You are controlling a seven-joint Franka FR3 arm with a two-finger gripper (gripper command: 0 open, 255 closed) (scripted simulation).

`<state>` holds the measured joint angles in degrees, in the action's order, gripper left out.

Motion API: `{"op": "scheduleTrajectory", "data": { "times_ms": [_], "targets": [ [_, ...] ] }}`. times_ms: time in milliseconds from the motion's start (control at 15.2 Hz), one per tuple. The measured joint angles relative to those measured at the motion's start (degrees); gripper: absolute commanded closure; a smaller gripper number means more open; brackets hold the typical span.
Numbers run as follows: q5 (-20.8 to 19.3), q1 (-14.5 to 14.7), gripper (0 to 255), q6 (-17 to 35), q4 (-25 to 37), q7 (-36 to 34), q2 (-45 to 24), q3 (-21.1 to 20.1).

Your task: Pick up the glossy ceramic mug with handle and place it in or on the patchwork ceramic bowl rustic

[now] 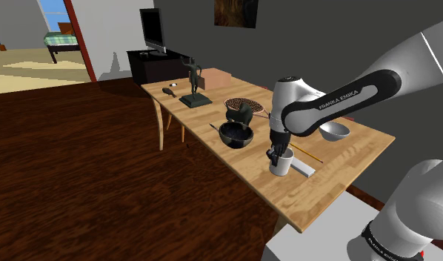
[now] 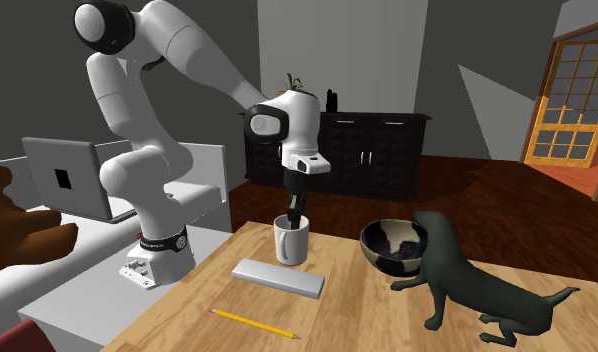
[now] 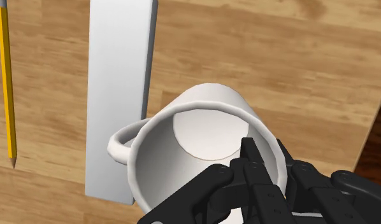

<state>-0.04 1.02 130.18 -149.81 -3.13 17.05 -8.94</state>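
Dark wood floor (image 1: 79, 170), grey walls (image 1: 116, 33), dark cabinet (image 2: 372, 150); doorway (image 1: 31, 33) shows perhaps a bed (image 1: 62, 40)

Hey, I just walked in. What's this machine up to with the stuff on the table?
A white robot arm has its black gripper on a white mug on the wooden table. One finger is inside the mug and the other outside, pinching its wall. The mug appears to rest on the table, beside a flat grey slab and a yellow pencil. The dark bowl it is meant for sits a little apart, next to a dark dog figure.
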Motion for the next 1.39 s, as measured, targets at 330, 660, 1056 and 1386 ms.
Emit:
{"op": "scheduleTrajectory", "data": {
  "times_ms": [330,660,1056,1386],
  "targets": [
    [0.2,0.1,255,-2.8,1.2,0.2,1.6,0.1],
    [0.5,0.3,255,-7.1,3.1,0.6,4.0,0.3],
    [0.7,0.3,255,-12.4,6.1,1.1,6.3,0.7],
    [0.7,0.2,255,-16.8,9.0,1.4,7.8,1.0]
  ]
}}
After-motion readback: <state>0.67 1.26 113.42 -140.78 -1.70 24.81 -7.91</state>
